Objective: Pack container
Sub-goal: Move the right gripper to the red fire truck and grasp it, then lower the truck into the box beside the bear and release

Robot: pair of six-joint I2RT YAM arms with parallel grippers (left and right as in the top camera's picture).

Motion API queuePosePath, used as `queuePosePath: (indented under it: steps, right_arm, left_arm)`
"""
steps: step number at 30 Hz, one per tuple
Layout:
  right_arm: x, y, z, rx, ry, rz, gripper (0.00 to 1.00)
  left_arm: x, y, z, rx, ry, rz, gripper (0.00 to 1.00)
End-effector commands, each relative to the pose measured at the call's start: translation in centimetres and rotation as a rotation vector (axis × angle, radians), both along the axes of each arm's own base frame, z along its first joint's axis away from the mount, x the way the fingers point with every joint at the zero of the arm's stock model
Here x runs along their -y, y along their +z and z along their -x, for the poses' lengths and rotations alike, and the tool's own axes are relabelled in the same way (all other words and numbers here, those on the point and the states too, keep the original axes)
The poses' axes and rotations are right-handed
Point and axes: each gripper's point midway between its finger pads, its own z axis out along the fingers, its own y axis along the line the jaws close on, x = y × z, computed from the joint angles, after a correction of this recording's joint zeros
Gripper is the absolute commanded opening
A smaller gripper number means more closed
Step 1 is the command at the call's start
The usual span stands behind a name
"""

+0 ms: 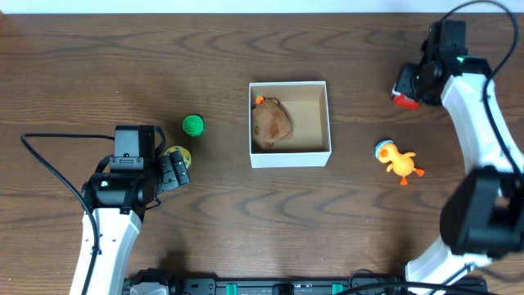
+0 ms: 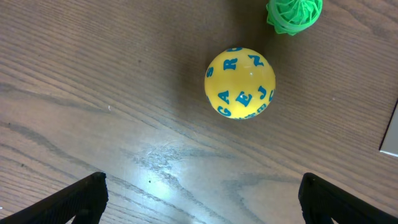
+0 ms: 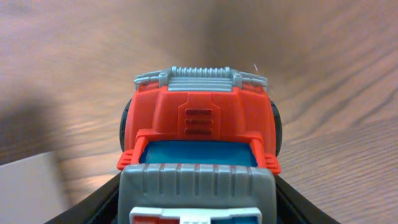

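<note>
The white container (image 1: 289,156) with a tan inside stands mid-table and holds a brown toy (image 1: 271,124). My left gripper (image 1: 174,170) is open, its fingers (image 2: 202,198) spread just short of a yellow ball with blue letters (image 2: 240,83), which also shows in the overhead view (image 1: 178,154). A green ball (image 1: 192,124) lies beyond it, seen at the top of the left wrist view (image 2: 294,14). My right gripper (image 1: 407,87) is shut on a red and grey toy truck (image 3: 199,155) above the table's far right. A yellow duck toy (image 1: 397,161) lies right of the container.
A corner of the container's wall shows at the right edge of the left wrist view (image 2: 392,134). A black cable (image 1: 49,164) loops above the table from the left arm.
</note>
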Motion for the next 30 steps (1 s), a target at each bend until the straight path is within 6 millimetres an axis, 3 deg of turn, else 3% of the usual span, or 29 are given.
queuePosePath:
  steps: [1, 4, 7, 10, 14, 18, 25, 30]
  right_arm:
    - [-2.7, 4.4, 0.5, 0.094, 0.065, -0.001, 0.53]
    - [-6.6, 7.2, 1.9, 0.141, 0.155, -0.035, 0.53]
    - [-10.3, 8.5, 3.3, 0.154, 0.223, -0.057, 0.52]
    - [-14.7, 8.0, 4.7, 0.125, 0.302, -0.080, 0.52]
    - [-19.9, 5.3, 5.7, 0.085, 0.395, -0.069, 0.54]
    - [-20.8, 1.5, 4.2, 0.075, 0.331, 0.053, 0.59]
    - [-22.5, -5.6, 3.2, -0.044, 0.363, 0.035, 0.60]
    - [-22.8, -6.0, 2.8, -0.035, 0.396, 0.049, 0.78]
  left_arm:
    - [0.0, 0.5, -0.3, 0.010, -0.009, -0.007, 0.98]
    - [0.0, 0.5, -0.3, 0.010, -0.009, -0.007, 0.98]
    - [0.0, 0.5, -0.3, 0.010, -0.009, -0.007, 0.98]
    - [0.0, 0.5, -0.3, 0.010, -0.009, -0.007, 0.98]
    - [0.0, 0.5, -0.3, 0.010, -0.009, -0.007, 0.98]
    - [0.0, 0.4, -0.1, -0.001, -0.010, -0.007, 0.98]
    - [0.0, 0.3, 0.3, -0.016, -0.009, -0.007, 0.98]
    - [0.0, 0.3, 0.2, -0.015, -0.009, -0.007, 0.98]
